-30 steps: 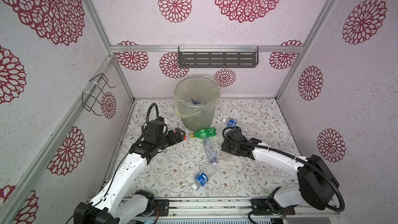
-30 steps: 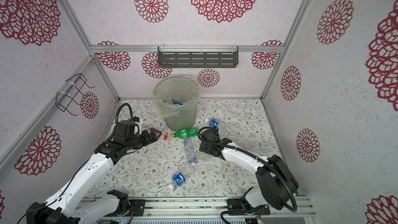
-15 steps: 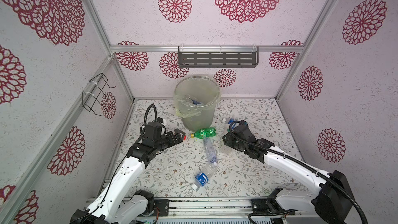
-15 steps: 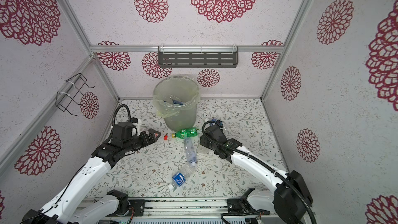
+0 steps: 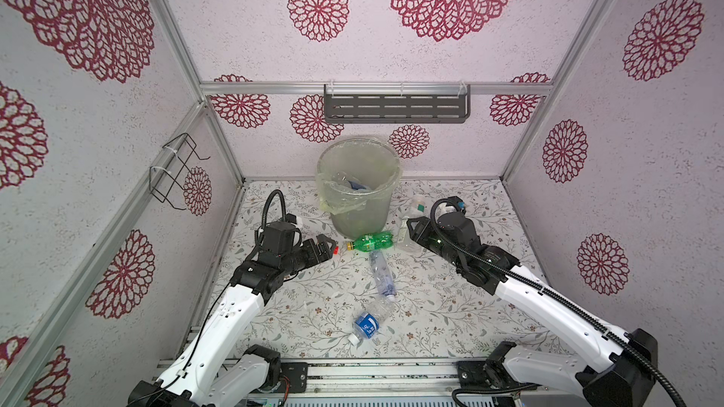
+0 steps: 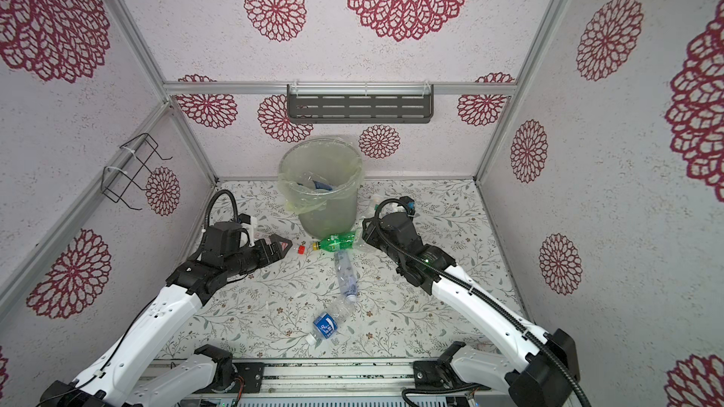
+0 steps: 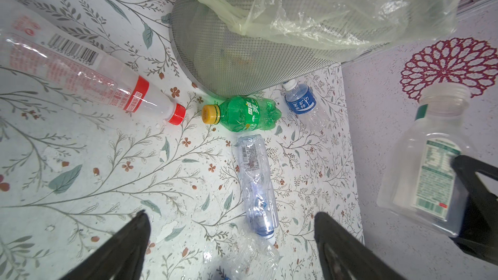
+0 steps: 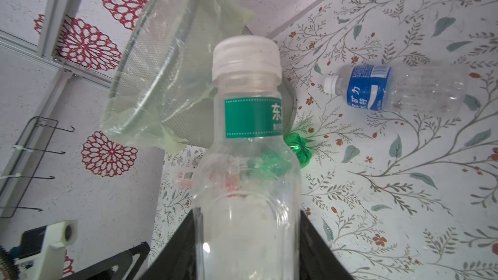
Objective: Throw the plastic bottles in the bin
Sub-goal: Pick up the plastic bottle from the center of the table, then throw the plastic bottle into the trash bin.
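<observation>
The bin (image 5: 359, 218) (image 6: 328, 215) stands at the back centre of the floor, bag-lined, with bottles inside. My right gripper (image 5: 411, 229) (image 8: 246, 214) is shut on a clear plastic bottle (image 8: 248, 130) (image 5: 418, 207) with a white cap and green label, just right of the bin. My left gripper (image 5: 327, 246) (image 7: 231, 215) hangs open and empty left of the bin, over a red-capped bottle (image 7: 80, 76). On the floor lie a green bottle (image 5: 372, 240) (image 7: 245, 114), a crushed clear one (image 5: 382, 274) and two blue-labelled ones (image 5: 370, 324) (image 8: 377, 90).
A dark slotted shelf (image 5: 395, 107) hangs on the back wall above the bin. A wire rack (image 5: 176, 170) sticks out from the left wall. Patterned walls close in three sides, and a metal rail (image 5: 372, 373) runs along the front edge.
My right arm has lifted the green-labelled bottle off the floor and carried it back toward the bin. The left arm has barely moved and stays open.
</observation>
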Robot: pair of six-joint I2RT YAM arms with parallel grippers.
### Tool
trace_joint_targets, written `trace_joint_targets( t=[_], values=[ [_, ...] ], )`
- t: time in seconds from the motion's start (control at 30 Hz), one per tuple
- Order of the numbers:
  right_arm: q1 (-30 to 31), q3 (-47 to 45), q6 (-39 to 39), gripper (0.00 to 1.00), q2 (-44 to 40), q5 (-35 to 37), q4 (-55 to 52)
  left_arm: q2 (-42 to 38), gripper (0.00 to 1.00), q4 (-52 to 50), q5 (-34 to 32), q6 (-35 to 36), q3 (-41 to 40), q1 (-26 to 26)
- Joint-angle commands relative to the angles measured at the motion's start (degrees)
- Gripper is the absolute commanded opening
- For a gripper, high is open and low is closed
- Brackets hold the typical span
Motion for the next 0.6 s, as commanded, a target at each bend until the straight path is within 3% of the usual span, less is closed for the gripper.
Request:
trace_joint_targets(
  t=[0.0, 0.37, 0.57],
  values=[
    [0.2, 4.1, -1.4, 0.50, 0.6, 2.3, 1.3, -0.9, 0.97, -0.6, -0.6, 0.9, -0.4, 0.3],
    [0.0, 21.0, -7.0, 0.50, 8.5, 3.2, -1.1, -1.7, 0.97, -2.1, -1.9, 1.6, -0.1, 0.3],
    [-0.1, 17.0, -5.1, 0.50, 4.8, 5.3, 1.7, -2.3, 0.97, -2.7, -3.4, 2.4, -0.5, 0.3]
  ],
)
